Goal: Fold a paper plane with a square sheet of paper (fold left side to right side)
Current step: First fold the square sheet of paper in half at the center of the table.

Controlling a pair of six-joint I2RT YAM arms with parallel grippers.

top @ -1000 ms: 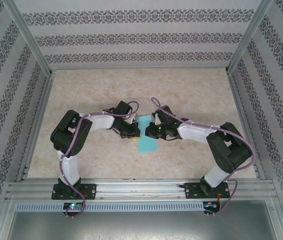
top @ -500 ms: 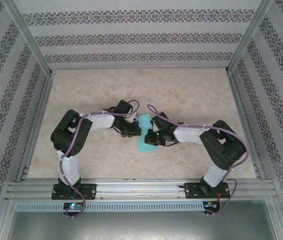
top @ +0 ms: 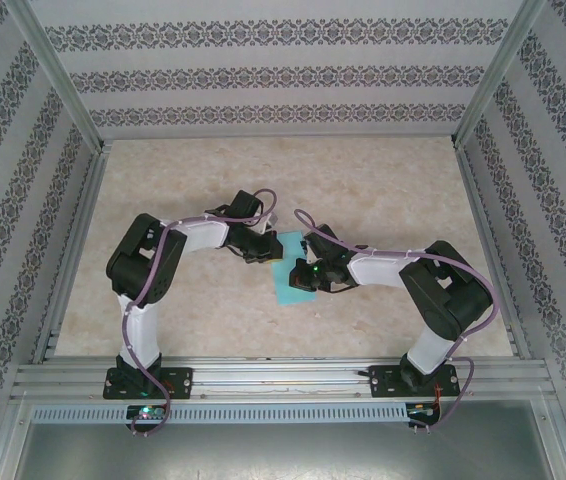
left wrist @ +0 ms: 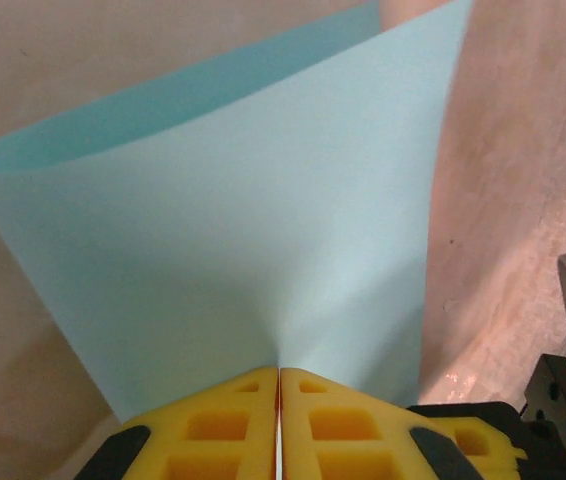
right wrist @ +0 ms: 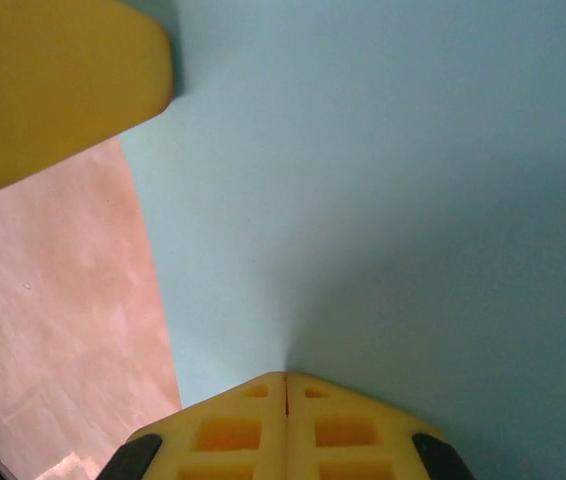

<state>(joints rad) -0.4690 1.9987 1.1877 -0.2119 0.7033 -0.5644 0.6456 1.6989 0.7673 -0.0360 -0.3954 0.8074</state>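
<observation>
A light turquoise square sheet of paper (top: pixel 287 288) is seen from above near the middle of a beige speckled table (top: pixel 383 190), between two robot arms that reach in from the near edge. Much of the sheet is covered by the two arm ends, which meet over it.

The left pincer (top: pixel 268 250) is placed at the sheet's far left part. In the left wrist view, its yellow fingers are pressed together at the left pincer (left wrist: pixel 279 385), and the sheet's edge is pinched between them. From there the paper (left wrist: pixel 263 220) is raised and curved, with a second layer showing behind its top edge.

The right pincer (top: pixel 301 278) is set just beside it, lower on the sheet. In the right wrist view, the right pincer (right wrist: pixel 285 390) is pressed together with its tips against the flat paper (right wrist: pixel 383 200); whether paper is caught between them cannot be told. A yellow finger (right wrist: pixel 53 90) of the left pincer is seen at the upper left, at the sheet's edge.
</observation>
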